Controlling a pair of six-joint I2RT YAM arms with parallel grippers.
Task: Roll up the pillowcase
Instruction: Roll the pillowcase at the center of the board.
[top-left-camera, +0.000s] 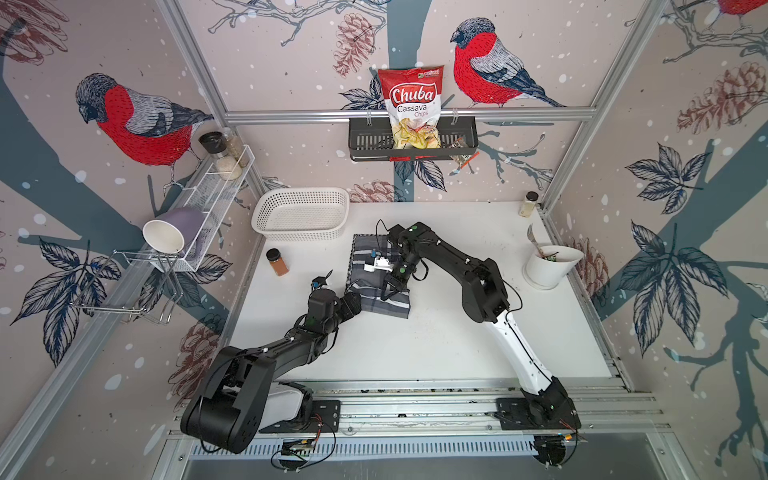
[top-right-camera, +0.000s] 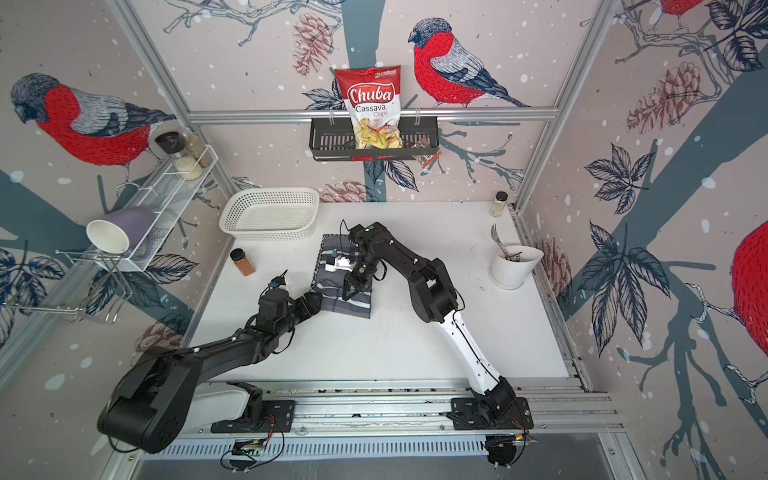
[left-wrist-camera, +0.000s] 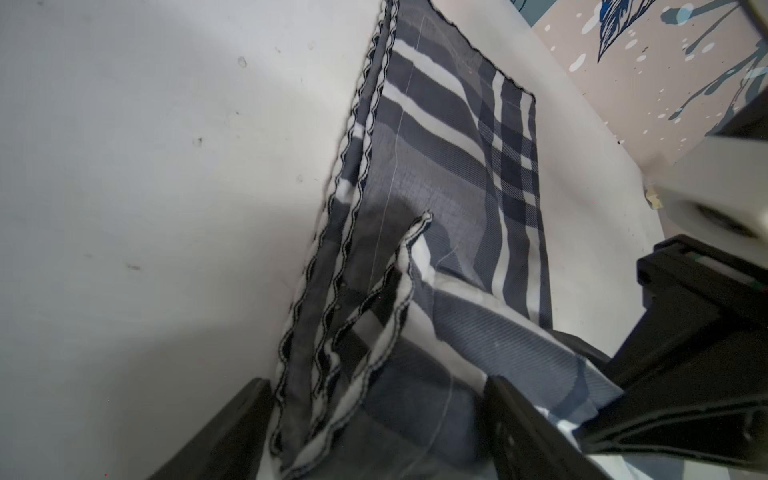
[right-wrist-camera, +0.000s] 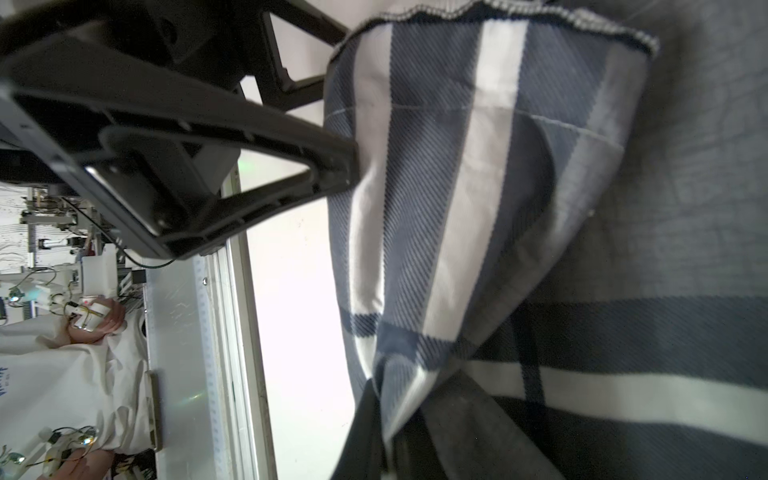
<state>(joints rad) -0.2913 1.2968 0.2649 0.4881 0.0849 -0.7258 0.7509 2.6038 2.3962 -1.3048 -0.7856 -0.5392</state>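
The pillowcase (top-left-camera: 395, 306) (top-right-camera: 353, 306) lies folded in the middle of the white table, grey plaid with a wavy dark-stitched edge (left-wrist-camera: 449, 166). My left gripper (top-left-camera: 354, 301) (top-right-camera: 316, 300) is at its near left corner. Its jaws stand open (left-wrist-camera: 378, 395), and the cloth's layered edges lie loose between the two fingers. My right gripper (top-left-camera: 388, 293) (top-right-camera: 351, 291) reaches down onto the near part of the cloth. It is shut on a raised fold of the pillowcase (right-wrist-camera: 457, 208), which is pinched between its dark fingers (right-wrist-camera: 399, 440). The right arm covers the cloth's middle.
A white mesh basket (top-left-camera: 301, 214) stands just behind the cloth and an orange spice jar (top-left-camera: 277, 262) to its left. A white pot holding a fork (top-left-camera: 548, 266) stands at the right edge and a small jar (top-left-camera: 528, 203) in the back right corner. Wire shelves line the walls.
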